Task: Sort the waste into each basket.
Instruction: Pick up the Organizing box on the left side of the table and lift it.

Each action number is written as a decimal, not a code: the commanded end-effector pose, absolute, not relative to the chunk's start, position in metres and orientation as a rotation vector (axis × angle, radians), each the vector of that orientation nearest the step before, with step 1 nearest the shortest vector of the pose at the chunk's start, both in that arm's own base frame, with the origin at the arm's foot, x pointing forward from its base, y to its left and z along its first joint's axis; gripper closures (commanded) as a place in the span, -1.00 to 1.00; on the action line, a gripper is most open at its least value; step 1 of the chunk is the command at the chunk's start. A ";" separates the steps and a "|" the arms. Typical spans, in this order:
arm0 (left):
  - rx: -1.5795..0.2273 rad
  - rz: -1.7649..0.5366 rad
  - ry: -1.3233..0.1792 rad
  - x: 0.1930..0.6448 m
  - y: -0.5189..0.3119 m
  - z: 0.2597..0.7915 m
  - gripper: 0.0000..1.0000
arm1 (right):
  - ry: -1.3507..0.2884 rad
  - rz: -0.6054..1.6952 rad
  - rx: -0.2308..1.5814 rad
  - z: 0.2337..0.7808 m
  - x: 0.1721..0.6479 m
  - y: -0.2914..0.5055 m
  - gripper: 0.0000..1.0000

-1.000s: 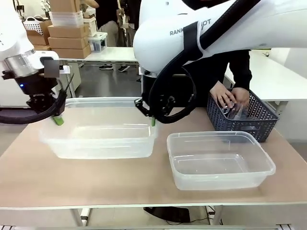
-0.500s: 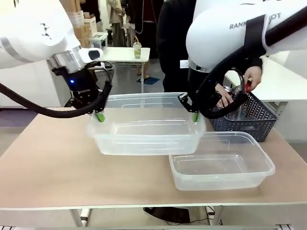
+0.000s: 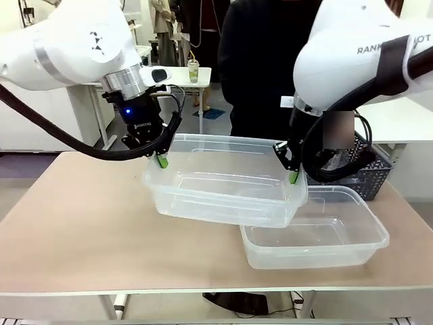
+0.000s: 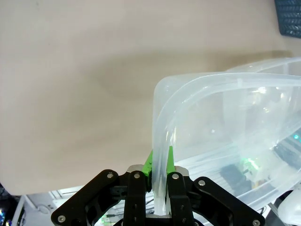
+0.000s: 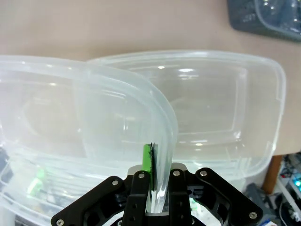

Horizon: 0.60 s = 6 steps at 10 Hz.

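Beige tabletop [image 3: 81, 223]; left claw [image 3: 162, 161] and right claw [image 3: 292, 177] clamped on tilted clear tub [image 3: 223, 193]

A robotics lab: white robot arms [image 3: 67, 34] at a beige table [image 3: 81, 223], plain worktables [image 3: 177, 74] behind.

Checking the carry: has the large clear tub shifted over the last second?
Yes. The large tub went right, now overlapping the small tub.

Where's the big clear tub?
Front view: the large clear plastic tub hangs tilted mid-table, held between left claw and right claw, its right end over the smaller clear tub.
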<state>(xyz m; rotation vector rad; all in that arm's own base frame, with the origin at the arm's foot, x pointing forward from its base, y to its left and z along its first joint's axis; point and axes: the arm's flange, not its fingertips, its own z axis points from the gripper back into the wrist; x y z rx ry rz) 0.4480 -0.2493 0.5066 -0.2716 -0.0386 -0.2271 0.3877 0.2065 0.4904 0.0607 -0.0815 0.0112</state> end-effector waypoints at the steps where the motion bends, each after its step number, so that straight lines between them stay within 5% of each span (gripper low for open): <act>1: -0.268 -0.187 -0.085 0.432 -0.237 0.512 0.87 | -0.084 0.033 0.114 0.477 0.399 0.205 0.89; 6: -0.252 -0.198 -0.054 0.436 -0.237 0.505 0.87 | -0.094 0.007 0.106 0.477 0.402 0.212 0.89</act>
